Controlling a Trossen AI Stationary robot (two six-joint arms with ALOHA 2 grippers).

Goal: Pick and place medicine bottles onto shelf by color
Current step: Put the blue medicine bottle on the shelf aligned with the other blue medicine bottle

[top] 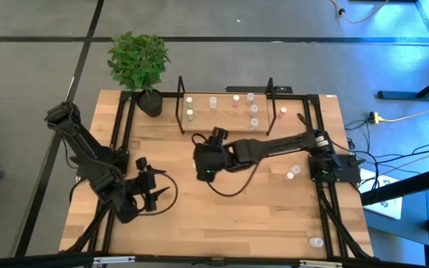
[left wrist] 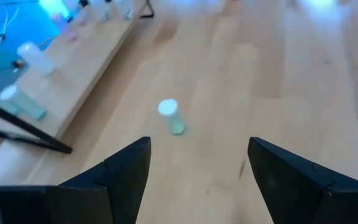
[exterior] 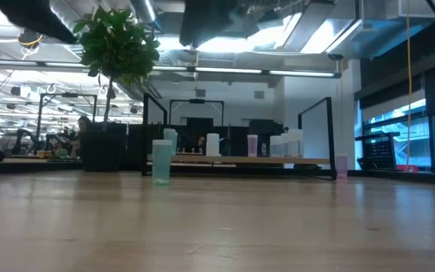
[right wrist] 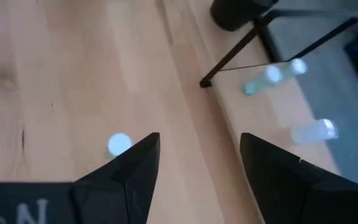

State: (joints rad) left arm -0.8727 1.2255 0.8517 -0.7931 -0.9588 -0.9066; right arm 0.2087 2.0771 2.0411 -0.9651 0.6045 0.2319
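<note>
Wooden and pale, the bench (top: 222, 223) carried two dark arms. At its left side the left end effector (top: 162, 195) hung well above the boards with its fingers spread apart and nothing between them. Beyond those fingers, in the left wrist view, a small green-tinted translucent bottle (left wrist: 172, 116) stood alone on the bare wood.

Farther along, at the back left corner, a leafy green plant in a black pot (top: 140, 63) stood just beside the light wooden shelf in its thin black wire frame (top: 226, 126). On that shelf stood several small medicine bottles (top: 253, 109), pale pink, greenish and clear, spaced along the board.

Near the middle of the bench, just in front of the shelf, the right end effector (top: 205, 168) pointed down, its fingers also parted and empty. The green-tinted bottle showed beside one finger in its wrist view.

To the right, two more small pale bottles (top: 293, 173) sat close together on the wood, and another clear bottle (top: 316, 242) stood near the front right corner.
</note>
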